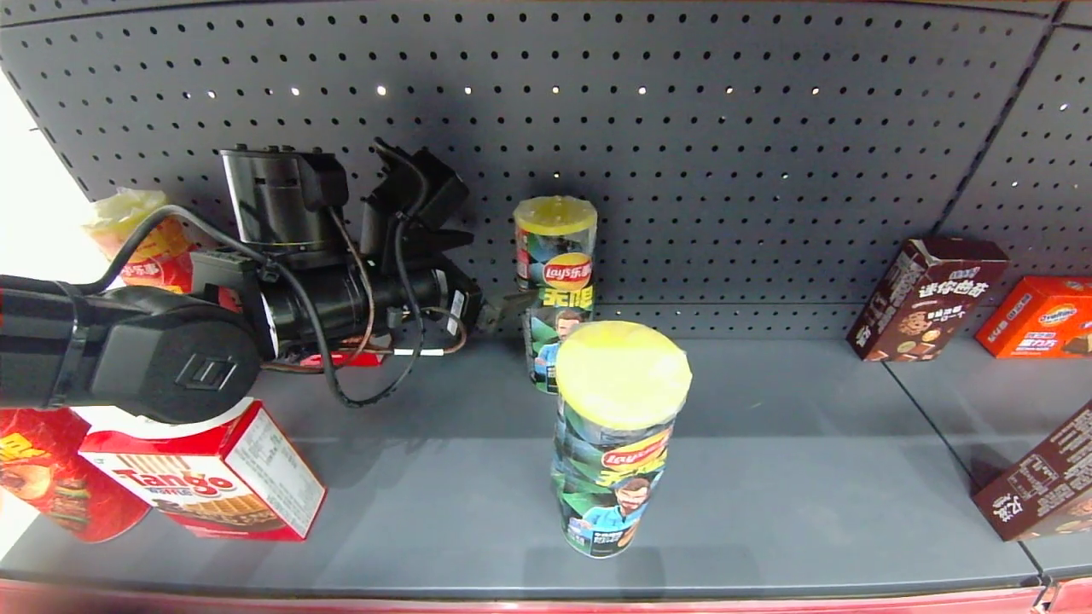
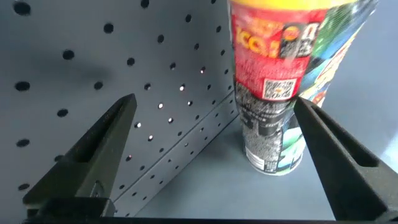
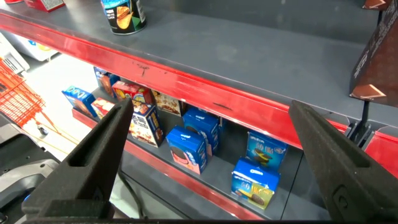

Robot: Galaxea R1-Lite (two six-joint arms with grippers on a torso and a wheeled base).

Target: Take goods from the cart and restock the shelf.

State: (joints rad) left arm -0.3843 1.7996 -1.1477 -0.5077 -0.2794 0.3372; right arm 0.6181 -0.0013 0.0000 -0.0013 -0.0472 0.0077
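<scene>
Two tall chip cans with yellow lids stand upright on the grey shelf (image 1: 810, 477): a rear can (image 1: 554, 281) near the pegboard and a front can (image 1: 616, 435) close to the shelf's edge. My left gripper (image 1: 510, 305) reaches in from the left, just beside the rear can. In the left wrist view the left gripper (image 2: 214, 104) is open, and the rear can (image 2: 280, 81) stands just beyond its fingertips, ungripped. My right gripper (image 3: 211, 109) is open and holds nothing, below and in front of the shelf's red edge; the front can (image 3: 124, 15) shows on the shelf above.
A red-and-white wafer box (image 1: 213, 486) and a red can are front left. Brown boxes (image 1: 926, 298) and an orange box (image 1: 1036, 315) stand at the right. Blue boxes (image 3: 186, 143) fill the lower shelf. An orange cart (image 3: 18, 87) stands beside it.
</scene>
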